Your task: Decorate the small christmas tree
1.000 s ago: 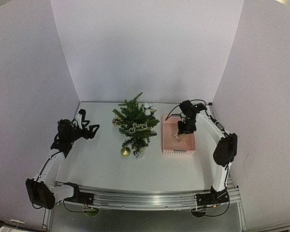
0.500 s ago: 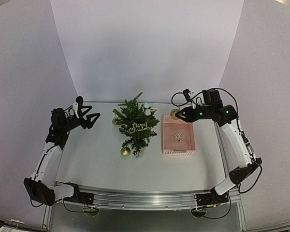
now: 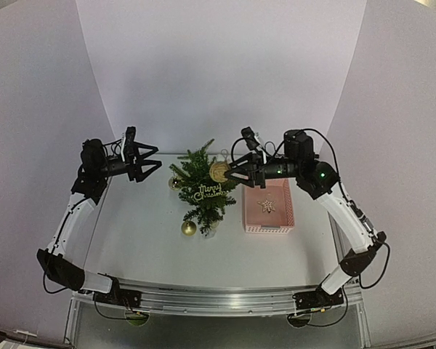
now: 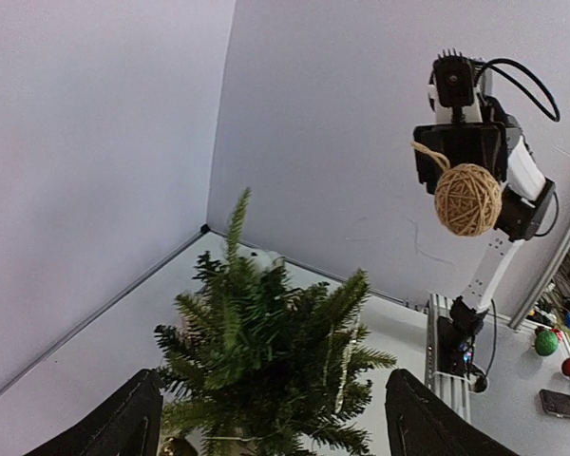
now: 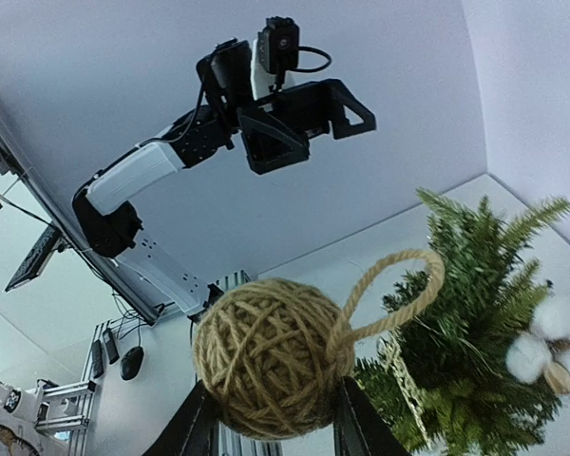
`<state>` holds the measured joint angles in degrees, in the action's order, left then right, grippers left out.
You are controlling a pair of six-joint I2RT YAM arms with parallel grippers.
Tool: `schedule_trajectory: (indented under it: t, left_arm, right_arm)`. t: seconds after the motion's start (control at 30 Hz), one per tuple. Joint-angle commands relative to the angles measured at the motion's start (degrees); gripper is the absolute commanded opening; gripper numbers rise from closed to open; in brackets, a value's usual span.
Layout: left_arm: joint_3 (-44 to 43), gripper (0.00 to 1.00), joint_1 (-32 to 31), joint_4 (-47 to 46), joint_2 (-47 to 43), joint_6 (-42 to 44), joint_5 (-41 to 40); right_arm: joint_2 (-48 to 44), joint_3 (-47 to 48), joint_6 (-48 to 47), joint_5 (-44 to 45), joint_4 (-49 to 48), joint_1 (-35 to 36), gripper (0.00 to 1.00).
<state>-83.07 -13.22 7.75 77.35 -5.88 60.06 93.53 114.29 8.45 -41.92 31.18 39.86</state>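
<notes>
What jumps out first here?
The right gripper holds a twine ball with a loop, in the air beside the top of the small christmas tree at centre. The left gripper hangs open in the air on the tree's other side. A pink basket with a star ornament in it sits right of the tree.

A white table [image 3: 145,240] fills the lower middle of the overhead view. The small christmas tree [image 3: 203,190] stands on it at the centre. A pink basket [image 3: 267,229] sits just right of the tree. A gold ball [image 3: 189,227] shows at the tree's lower left edge; whether it rests on the table or hangs is unclear.
</notes>
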Motion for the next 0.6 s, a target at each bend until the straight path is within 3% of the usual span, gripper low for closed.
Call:
schedule_trajectory:
  t: [0.0, 0.1, 0.37, 0.57]
  left_arm:
    - [-4.6, 0.85, -5.0, 7.2, 1.3, 4.5, 6.8]
    - [-7.3, 0.88, -7.0, 14.0, 4.3, 11.3, 8.2]
    - [-13.2, 0.89, -7.0, 15.3, 9.6, 3.8, 16.3]
    - [-12.2, 0.76, -7.0, 11.6, 10.1, 0.0, 17.6]
  right_arm:
    - [6.5, 5.4, -0.2, -4.0, -4.6, 4.6, 0.36]
    - [10.6, 8.2, -1.3, -4.1, -4.6, 5.9, 0.36]
    - [13.2, 9.4, -4.4, 0.3, -4.5, 8.9, 0.35]
    - [12.8, 6.6, -10.0, 7.5, -4.3, 11.3, 0.33]
